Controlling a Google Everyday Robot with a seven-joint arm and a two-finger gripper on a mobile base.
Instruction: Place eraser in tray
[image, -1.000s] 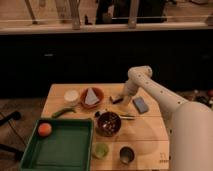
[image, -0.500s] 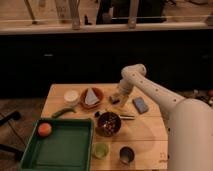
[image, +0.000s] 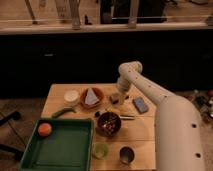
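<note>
The eraser (image: 115, 98), a small tan block with a dark top, lies on the wooden table (image: 142, 127) right of the orange-brown bowl. My gripper (image: 120, 94) hangs straight down from the white arm, right at the eraser and partly covering it. The green tray (image: 65, 147) sits at the table's front left corner, well to the left of and nearer than the gripper. An orange fruit (image: 44, 129) lies in the tray's back left corner.
An orange-brown bowl (image: 91, 96) holds a pale wedge. Near it are a small white bowl (image: 71, 95), a green vegetable (image: 63, 111), a dark bowl (image: 108, 123), a blue pad (image: 140, 104), a green cup (image: 101, 150) and a dark cup (image: 126, 155).
The arm has swung slightly left, and the gripper is still down at the eraser. The objects on the table have not moved.
</note>
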